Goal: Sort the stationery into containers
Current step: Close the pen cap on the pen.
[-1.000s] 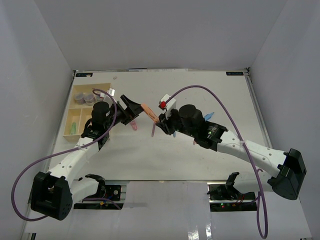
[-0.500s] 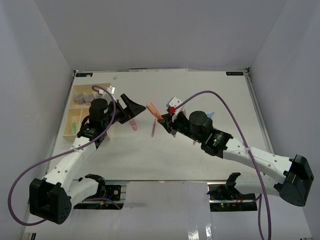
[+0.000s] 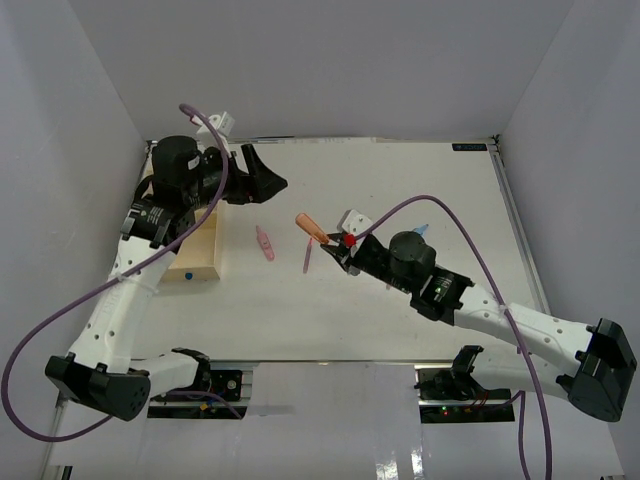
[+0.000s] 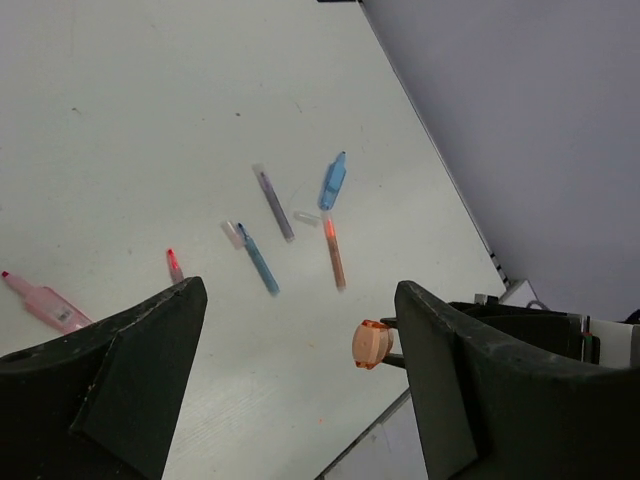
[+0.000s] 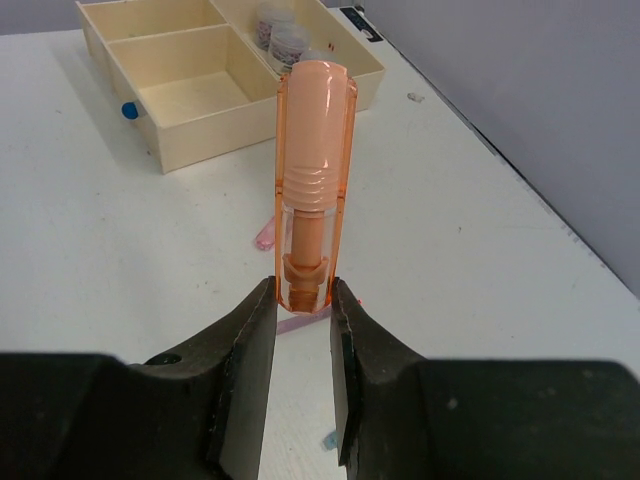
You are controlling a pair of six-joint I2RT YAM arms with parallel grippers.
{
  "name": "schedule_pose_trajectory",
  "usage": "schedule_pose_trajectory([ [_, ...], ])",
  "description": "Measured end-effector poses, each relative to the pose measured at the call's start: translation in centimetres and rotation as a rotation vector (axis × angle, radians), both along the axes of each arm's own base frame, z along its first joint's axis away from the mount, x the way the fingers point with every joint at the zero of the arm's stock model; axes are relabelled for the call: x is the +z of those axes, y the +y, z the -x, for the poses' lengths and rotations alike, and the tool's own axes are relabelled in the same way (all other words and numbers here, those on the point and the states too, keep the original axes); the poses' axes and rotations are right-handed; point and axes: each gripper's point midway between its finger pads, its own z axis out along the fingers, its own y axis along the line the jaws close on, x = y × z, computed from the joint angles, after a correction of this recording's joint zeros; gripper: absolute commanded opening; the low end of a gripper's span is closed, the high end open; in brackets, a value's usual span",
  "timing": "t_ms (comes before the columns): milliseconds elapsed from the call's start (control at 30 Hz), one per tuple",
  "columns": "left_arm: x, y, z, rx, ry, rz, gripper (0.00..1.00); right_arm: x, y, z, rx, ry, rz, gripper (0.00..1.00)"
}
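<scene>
You risk the orange marker (image 5: 314,140) pivoting loose: right gripper (image 5: 302,295) pinches only its end; left gripper (image 4: 298,320) gapes empty.

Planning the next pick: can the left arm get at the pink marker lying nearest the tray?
Probably yes. The left gripper is open and empty, and the pink marker lies alone on bare table with nothing over it.

Orange marker (image 3: 308,224) — in right end effector (image 3: 326,238)
</scene>
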Motion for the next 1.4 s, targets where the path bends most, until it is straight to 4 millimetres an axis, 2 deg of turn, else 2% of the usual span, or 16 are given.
schedule_pose_trajectory([
  [100, 0.1, -1.3, 0.6, -0.105, 0.043, -0.008, 0.77, 0.4, 0.0, 0.0, 0.013, -0.039, 0.009, 0.08],
  [300, -3.0, -3.1, 2.0, -0.248, 0.221, 0.004, 0.71, 0.8, 0.2, -0.1, 0.027, -0.093, 0.022, 0.08],
  [400, -3.2, -3.3, 2.8, -0.283, 0.248, 0.015, 0.69, 0.2, 0.5, -0.3, 0.033, -0.099, 0.042, 0.08],
  [600, -2.8, -3.6, 3.5, -0.316, 0.250, 0.031, 0.63, -0.8, 1.0, -0.5, 0.042, -0.091, 0.069, 0.08],
  [733, -2.9, -3.6, 3.6, -0.321, 0.250, 0.031, 0.63, -0.6, 1.2, -0.6, 0.043, -0.098, 0.070, 0.08],
  [967, -4.5, -3.2, 3.6, -0.297, 0.279, 0.006, 0.59, -0.2, 1.6, -0.9, 0.047, -0.104, 0.069, 0.08],
  [1100, -4.6, -3.2, 3.6, -0.297, 0.280, 0.002, 0.52, -0.2, 1.7, -1.0, 0.047, -0.103, 0.071, 0.08],
  [1400, -4.9, -3.4, 3.6, -0.305, 0.276, 0.001, 0.50, -0.1, 2.0, -1.1, 0.047, -0.103, 0.072, 0.08],
])
